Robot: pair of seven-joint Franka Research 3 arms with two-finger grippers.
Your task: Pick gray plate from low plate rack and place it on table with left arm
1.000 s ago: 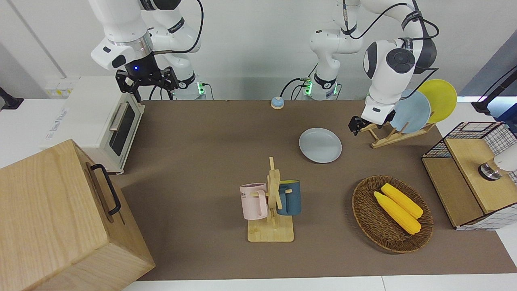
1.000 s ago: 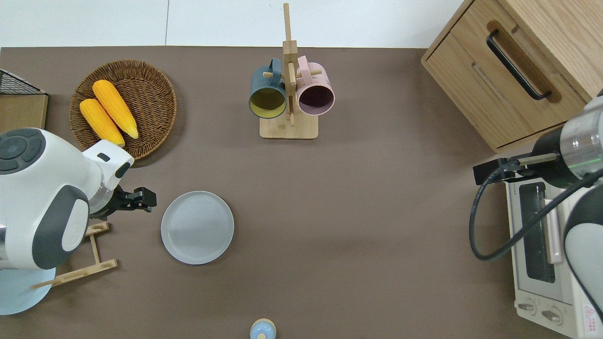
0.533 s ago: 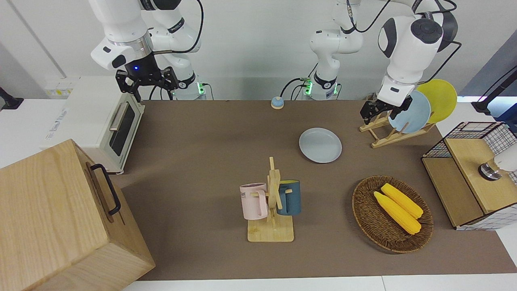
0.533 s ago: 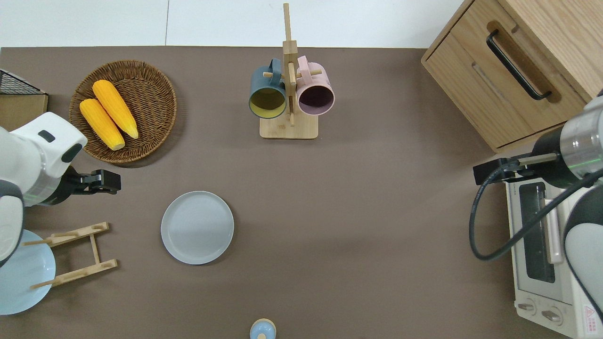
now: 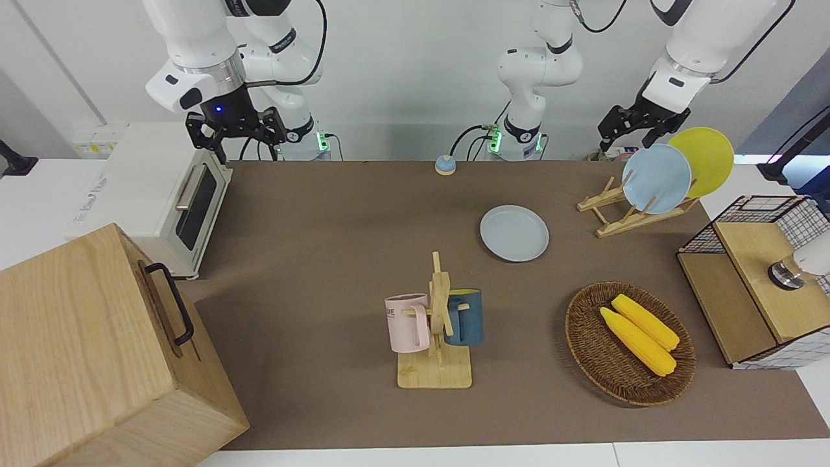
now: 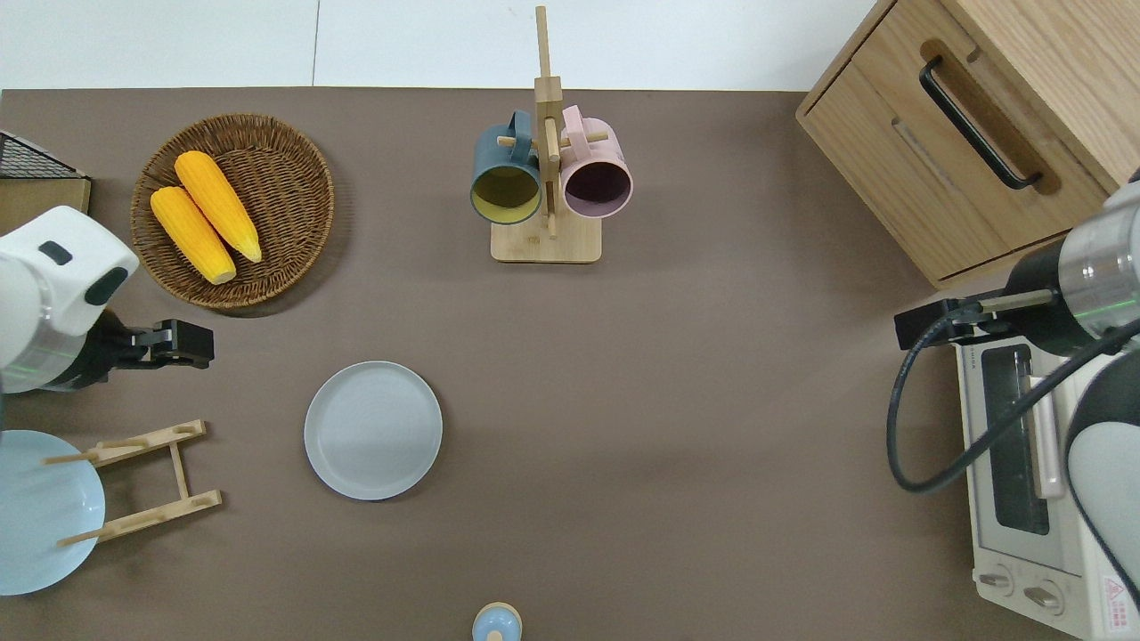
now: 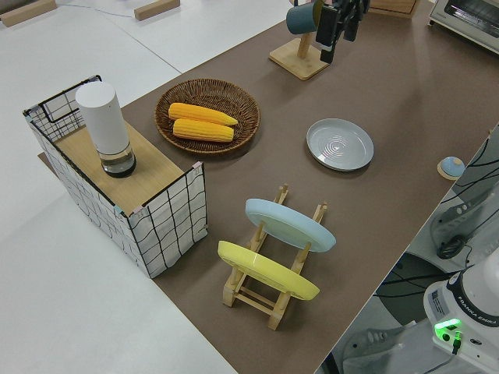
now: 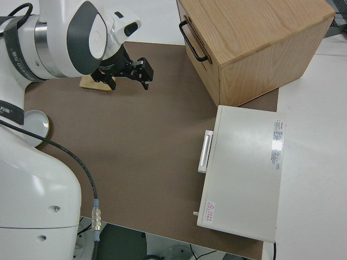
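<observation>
Gray plate down, left gripper empty

The gray plate lies flat on the table beside the rack; the left gripper hangs spread.

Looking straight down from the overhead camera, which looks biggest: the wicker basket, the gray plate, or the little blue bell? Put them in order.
In the overhead view, largest to smallest:
1. Basket, clearly the widest.
2. Gray plate, a bit smaller across than the basket.
3. Bell, tiny and partly cut off at the view's edge.
All three sit on the table, so nearness hardly skews this.

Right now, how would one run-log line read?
gray plate: flat on table | left tool: empty, raised | right arm: parked
</observation>
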